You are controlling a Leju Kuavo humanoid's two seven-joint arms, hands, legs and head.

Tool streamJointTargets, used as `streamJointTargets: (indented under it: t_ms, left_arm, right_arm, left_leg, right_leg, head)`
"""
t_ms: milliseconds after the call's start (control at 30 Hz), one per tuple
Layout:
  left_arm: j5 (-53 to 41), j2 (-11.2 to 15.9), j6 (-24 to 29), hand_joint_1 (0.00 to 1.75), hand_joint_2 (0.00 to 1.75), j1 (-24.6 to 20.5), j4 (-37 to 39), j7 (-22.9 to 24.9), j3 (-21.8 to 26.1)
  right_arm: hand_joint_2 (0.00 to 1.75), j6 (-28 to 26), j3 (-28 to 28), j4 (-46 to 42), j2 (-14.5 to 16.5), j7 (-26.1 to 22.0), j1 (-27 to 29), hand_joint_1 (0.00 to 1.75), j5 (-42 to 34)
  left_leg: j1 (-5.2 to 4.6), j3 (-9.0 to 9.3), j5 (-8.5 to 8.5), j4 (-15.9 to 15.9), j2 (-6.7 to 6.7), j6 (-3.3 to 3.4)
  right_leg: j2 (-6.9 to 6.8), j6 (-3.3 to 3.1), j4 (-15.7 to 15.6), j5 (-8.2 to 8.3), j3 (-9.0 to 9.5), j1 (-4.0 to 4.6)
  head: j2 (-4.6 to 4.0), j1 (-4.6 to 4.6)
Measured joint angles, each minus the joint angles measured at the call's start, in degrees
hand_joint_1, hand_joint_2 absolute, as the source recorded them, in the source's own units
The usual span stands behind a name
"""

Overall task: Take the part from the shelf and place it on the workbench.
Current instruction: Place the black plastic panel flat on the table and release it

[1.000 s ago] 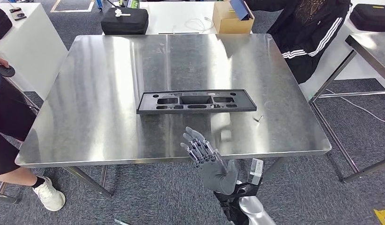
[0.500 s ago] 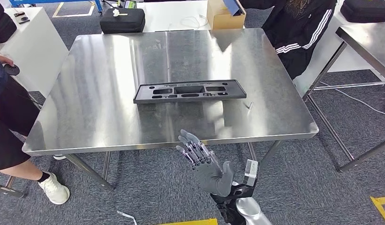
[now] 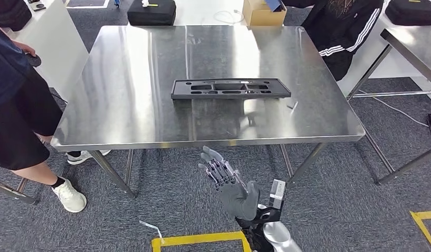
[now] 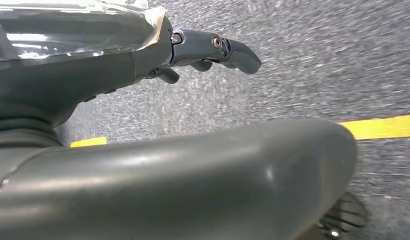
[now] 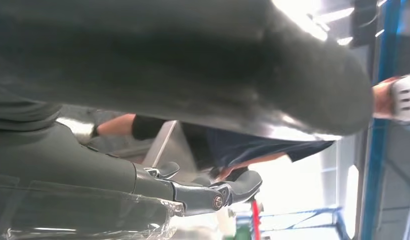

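The black plastic part point(image 3: 229, 88), long and flat with several cut-outs, lies flat near the middle of the steel workbench point(image 3: 129, 105). My right hand point(image 3: 229, 181) is raised in front of the workbench's near edge, lower than its top, fingers spread and palm bare, well apart from the part. In the right wrist view the right hand point(image 5: 143, 185) holds nothing. My left hand point(image 4: 118, 65) hangs over grey carpet, its dark fingers point(image 4: 217, 47) stretched out with nothing in them.
A small metal piece point(image 3: 292, 106) lies on the workbench right of the part. One person point(image 3: 19, 105) stands at its left side, another in a striped black jacket point(image 3: 344, 26) at the far right. A second steel table point(image 3: 412, 42) is right. Yellow floor tape point(image 3: 197, 240) lies below.
The whole view has shifted: the camera has moved back from the workbench, which now lies farther off. The part stays put on it. My right hand stays raised and spread.
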Motion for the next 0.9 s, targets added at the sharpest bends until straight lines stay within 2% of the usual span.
streamJointTargets:
  t_ms: [33, 67, 100, 133, 200, 233, 267, 300, 333, 367, 400, 467, 500, 533, 567, 600, 633, 667, 700, 733, 767, 833, 867, 900]
  left_arm:
    - [-0.05, 0.01, -0.03, 0.00, 0.00, 0.02, 0.00, 0.00, 0.00]
    - [-0.11, 0.01, -0.06, 0.00, 0.00, 0.03, 0.00, -0.02, 0.00]
    - [-0.19, 0.00, -0.08, 0.00, 0.00, 0.04, 0.00, -0.05, 0.00]
    - [-0.25, -0.03, -0.09, 0.00, 0.00, 0.03, 0.00, -0.08, 0.00]
    - [-0.39, -0.22, -0.01, 0.00, 0.00, -0.04, 0.01, -0.09, -0.01]
    - [-0.43, -0.32, 0.03, 0.00, 0.00, -0.09, 0.02, -0.06, -0.02]
    - [-0.47, -0.44, 0.07, 0.00, 0.00, -0.12, 0.02, -0.03, -0.03]
    - [-0.48, -0.52, 0.09, 0.00, 0.00, -0.11, 0.03, -0.01, -0.03]
    - [-0.44, -0.57, 0.09, 0.00, 0.00, -0.07, 0.03, -0.02, -0.04]
    - [-0.39, -0.61, 0.09, 0.00, 0.00, -0.01, 0.04, -0.07, -0.04]
    - [-0.32, -0.62, 0.10, 0.00, 0.00, 0.09, 0.04, -0.13, -0.04]
    - [-0.21, -0.57, 0.11, 0.00, 0.00, 0.27, 0.04, -0.25, -0.03]
    - [-0.18, -0.54, 0.13, 0.00, 0.00, 0.33, 0.04, -0.28, -0.03]
    - [-0.15, -0.49, 0.16, 0.00, 0.00, 0.35, 0.04, -0.30, -0.04]
    - [-0.12, -0.44, 0.20, 0.00, 0.00, 0.36, 0.04, -0.32, -0.04]
    - [-0.05, -0.40, 0.23, 0.00, 0.00, 0.35, 0.04, -0.33, -0.04]
    - [0.02, -0.39, 0.27, 0.00, 0.00, 0.35, 0.04, -0.34, -0.03]
    - [0.10, -0.45, 0.32, 0.00, 0.00, 0.32, 0.07, -0.34, -0.03]
    - [0.21, -0.46, 0.43, 0.00, 0.00, 0.30, 0.09, -0.34, -0.02]
    - [0.30, -0.48, 0.55, 0.00, 0.00, 0.31, 0.13, -0.33, -0.02]
    - [0.45, -0.46, 0.71, 0.00, 0.00, 0.34, 0.16, -0.33, -0.01]
    - [0.70, -0.34, 0.95, 0.00, 0.00, 0.49, 0.18, -0.34, 0.04]
    - [0.79, -0.28, 1.01, 0.00, 0.00, 0.52, 0.18, -0.36, 0.06]
    - [0.80, -0.20, 1.02, 0.00, 0.00, 0.53, 0.18, -0.38, 0.08]
  right_arm:
    - [0.00, -1.32, -0.19, 0.26, -0.01, 0.17, 0.13, 0.00, 1.08]
    - [0.00, -2.93, -0.45, 0.67, -0.02, 0.41, 0.28, 0.00, 2.29]
    - [0.00, -4.94, -0.79, 1.33, -0.02, 0.79, 0.39, 0.00, 3.63]
    - [0.00, -7.44, -1.27, 2.41, 0.03, 1.26, 0.37, 0.00, 5.24]
    - [0.00, -12.51, -2.60, 6.19, 0.26, 2.07, -0.12, 0.00, 8.29]
    - [0.00, -14.60, -3.49, 9.14, 0.39, 2.24, -0.62, 0.00, 9.34]
    - [0.00, -16.35, -4.50, 12.74, 0.48, 2.35, -1.27, 0.00, 9.92]
    - [0.00, -18.21, -5.69, 17.01, 0.57, 2.64, -1.96, 0.00, 10.26]
    - [0.00, -20.33, -6.98, 21.61, 0.61, 3.13, -2.69, 0.00, 10.61]
    - [0.00, -22.53, -8.31, 26.19, 0.63, 3.81, -3.38, 0.00, 10.96]
    - [0.00, -24.49, -9.64, 30.47, 0.61, 4.42, -3.93, 0.00, 11.33]
    - [0.00, -26.54, -11.80, 37.26, 0.42, 5.07, -4.60, 0.00, 11.92]
    - [0.00, -26.95, -12.66, 39.96, 0.34, 5.64, -4.75, 0.00, 12.10]
    - [0.00, -27.34, -13.40, 42.34, 0.28, 6.68, -4.83, 0.00, 12.32]
    - [0.00, -27.98, -14.07, 44.55, 0.21, 8.44, -4.89, 0.00, 12.58]
    - [0.00, -28.85, -14.70, 46.60, 0.09, 10.82, -4.90, 0.00, 12.93]
    - [0.00, -29.84, -15.23, 48.48, -0.11, 13.44, -4.88, 0.00, 13.37]
    - [0.00, -30.79, -15.66, 50.18, -0.47, 16.17, -4.76, 0.00, 13.80]
    - [0.00, -31.54, -16.01, 51.72, -0.80, 18.74, -4.54, 0.00, 14.17]
    - [0.00, -32.08, -16.31, 53.09, -1.24, 21.05, -4.22, 0.00, 14.46]
    - [0.00, -32.51, -16.57, 54.34, -1.57, 23.56, -3.72, 0.00, 14.87]
    - [0.00, -33.32, -16.73, 56.74, -2.19, 29.41, -2.27, 0.00, 16.54]
    - [0.00, -33.68, -16.59, 57.86, -2.39, 32.60, -1.33, 0.00, 17.70]
    - [0.00, -33.90, -16.34, 58.81, -2.63, 35.27, -0.32, 0.00, 18.83]
  left_leg:
    - [-0.22, -0.97, 0.70, 0.03, 0.07, 0.09]
    - [-0.40, -1.81, 1.33, 0.06, 0.11, 0.16]
    - [-0.58, -2.47, 1.91, 0.07, 0.12, 0.18]
    - [-0.68, -2.96, 2.44, 0.07, 0.12, 0.16]
    - [-0.81, -3.56, 3.44, 0.00, 0.13, -0.14]
    - [-0.74, -3.69, 3.96, -0.12, 0.17, -0.41]
    - [-0.65, -3.74, 4.53, -0.34, 0.20, -0.72]
    - [-0.55, -3.76, 5.13, -0.67, 0.21, -1.06]
    - [-0.49, -3.91, 5.23, -0.74, 0.13, -1.36]
    - [-0.48, -4.21, 4.35, -0.30, 0.02, -1.63]
    - [-0.44, -4.70, 2.31, 1.13, -0.09, -1.90]
    - [-0.07, -6.12, -3.72, 7.09, -0.17, -2.52]
    - [0.19, -6.73, -5.86, 10.70, -0.17, -2.91]
    - [0.48, -6.89, -6.60, 13.43, -0.16, -3.32]
    - [0.77, -6.32, -6.01, 14.57, -0.15, -3.70]
    - [1.10, -4.87, -4.61, 13.86, -0.14, -4.07]
    - [1.49, -2.51, -3.18, 11.19, -0.14, -4.50]
    - [1.70, 0.09, -2.81, 7.80, -0.25, -5.02]
    - [1.77, 2.09, -2.96, 4.77, -0.45, -5.25]
    - [1.74, 3.24, -3.55, 2.63, -0.60, -5.24]
    - [1.47, 3.49, -4.14, 1.79, -0.74, -4.87]
    - [1.12, 2.57, -3.61, 1.53, -0.56, -3.20]
    - [0.97, 2.06, -3.09, 1.46, -0.47, -2.25]
    - [0.92, 1.37, -2.45, 1.33, -0.35, -1.37]
  right_leg:
    - [0.01, 0.13, 2.63, -0.91, -0.03, 0.17]
    - [0.02, 0.41, 3.03, -0.64, 1.06, 0.40]
    - [0.02, 0.64, 1.25, 0.33, 3.24, 0.68]
    - [0.04, 0.56, -2.50, 1.35, 6.41, 1.11]
    - [0.00, -0.54, -11.10, 1.54, 12.48, 1.99]
    - [0.01, -1.20, -13.96, 1.21, 14.14, 2.34]
    - [0.01, -1.71, -15.30, 0.95, 14.65, 2.56]
    - [0.03, -1.99, -15.72, 1.41, 14.52, 2.64]
    - [-0.08, -2.31, -16.08, 2.12, 14.26, 2.34]
    - [-0.22, -2.67, -16.39, 2.85, 13.96, 2.04]
    - [-0.39, -3.05, -16.66, 3.64, 13.63, 1.67]
    - [-0.64, -3.46, -16.67, 4.93, 12.50, 1.37]
    - [-0.70, -3.39, -16.52, 5.54, 11.79, 1.33]
    - [-0.74, -3.13, -16.31, 6.10, 10.91, 1.24]
    - [-0.76, -2.79, -15.99, 6.59, 10.01, 1.06]
    - [-0.78, -2.39, -15.56, 6.98, 9.08, 0.80]
    - [-0.81, -2.02, -14.93, 7.26, 8.20, 0.52]
    - [-0.84, -1.67, -14.27, 7.47, 7.28, 0.38]
    - [-0.88, -1.35, -13.58, 7.66, 6.47, 0.38]
    - [-0.92, -1.00, -13.01, 7.89, 5.85, 0.48]
    - [-0.94, -0.55, -12.79, 8.21, 5.43, 0.62]
    - [-0.89, 0.53, -12.74, 8.80, 5.04, 0.52]
    - [-0.81, 0.79, -12.36, 8.26, 4.62, 0.40]
    - [-0.73, 0.70, -11.08, 6.79, 3.88, 0.26]
  head:
    - [0.00, -0.01]
    - [0.00, -0.02]
    - [0.00, -0.03]
    - [0.00, -0.03]
    - [0.00, -0.08]
    - [0.00, -0.08]
    - [0.00, -0.06]
    - [0.00, -0.01]
    - [-0.01, 0.04]
    - [0.00, 0.05]
    - [-0.01, -0.03]
    - [0.00, -0.13]
    - [0.00, -0.20]
    - [0.00, -0.19]
    - [0.00, -0.21]
    - [0.00, -0.23]
    - [0.00, -0.24]
    - [0.00, -0.32]
    - [0.00, -0.40]
    - [0.00, -0.46]
    - [0.00, -0.54]
    - [0.00, -0.43]
    - [0.00, -0.35]
    - [0.00, -0.20]
